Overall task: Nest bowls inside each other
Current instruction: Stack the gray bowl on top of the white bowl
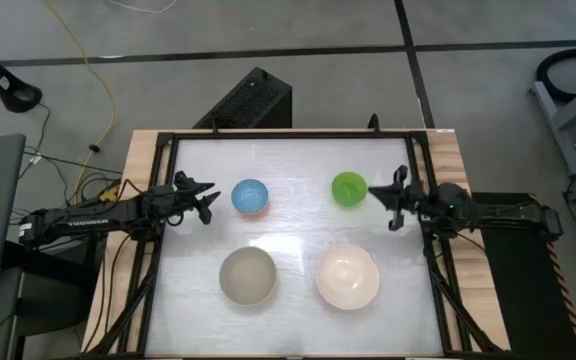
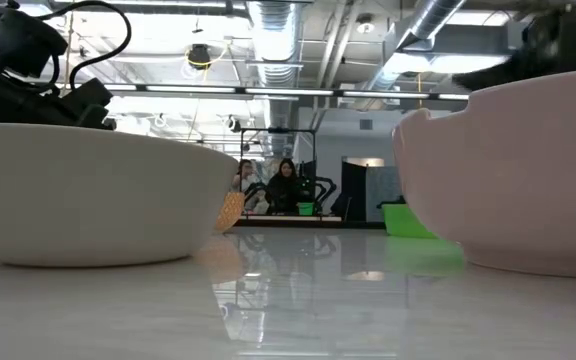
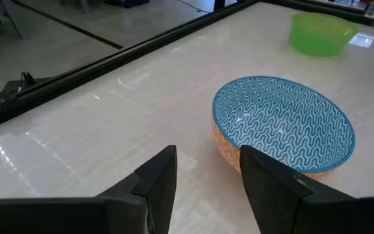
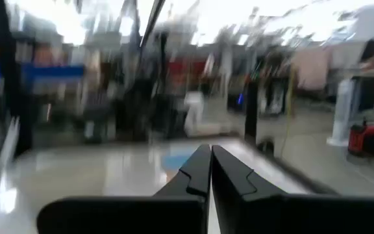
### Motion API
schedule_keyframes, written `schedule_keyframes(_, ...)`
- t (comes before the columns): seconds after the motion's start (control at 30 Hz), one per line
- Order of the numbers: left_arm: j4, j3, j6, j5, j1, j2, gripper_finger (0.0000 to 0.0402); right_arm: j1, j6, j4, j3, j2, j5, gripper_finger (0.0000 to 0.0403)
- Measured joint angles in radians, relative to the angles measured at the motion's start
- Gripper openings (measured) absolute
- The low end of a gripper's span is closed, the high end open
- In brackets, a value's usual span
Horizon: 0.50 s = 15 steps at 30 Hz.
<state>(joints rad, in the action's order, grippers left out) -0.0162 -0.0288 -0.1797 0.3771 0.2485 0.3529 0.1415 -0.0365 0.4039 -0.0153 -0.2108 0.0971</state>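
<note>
Four bowls rest on their bases on the white table. A blue patterned bowl (image 1: 250, 196) (image 3: 284, 123) stands at the far left and a green bowl (image 1: 349, 188) (image 3: 321, 32) at the far right. A grey-beige bowl (image 1: 248, 276) (image 2: 98, 195) is near left and a cream-white bowl (image 1: 347, 278) (image 2: 518, 170) near right. My left gripper (image 1: 204, 198) (image 3: 208, 172) is open, just left of the blue bowl, touching nothing. My right gripper (image 1: 393, 200) (image 4: 210, 166) is shut and empty, just right of the green bowl and tipped up toward the room.
A black frame rail (image 1: 288, 135) runs around the table top. A dark box (image 1: 253, 100) sits on the floor beyond the far edge. People (image 2: 283, 185) show far off in the room behind. Bare table lies between the four bowls.
</note>
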Motion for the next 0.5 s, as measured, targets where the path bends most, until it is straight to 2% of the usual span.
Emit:
schedule_keyframes(0.17,0.000,0.000,0.000,0.000,0.000,0.000,0.0158,0.016,-0.042,0.025,-0.034,-0.073,0.003,0.0036)
schedule_keyframes(0.3,0.000,0.000,0.000,-0.001,0.000,0.000,0.0158,0.016,-0.039,0.100,-0.102,-0.250,0.018,0.0047)
schedule_keyframes(0.5,0.000,0.000,0.000,-0.001,0.000,0.000,0.0158,0.016,-0.006,0.125,-0.304,-0.574,0.009,0.0071)
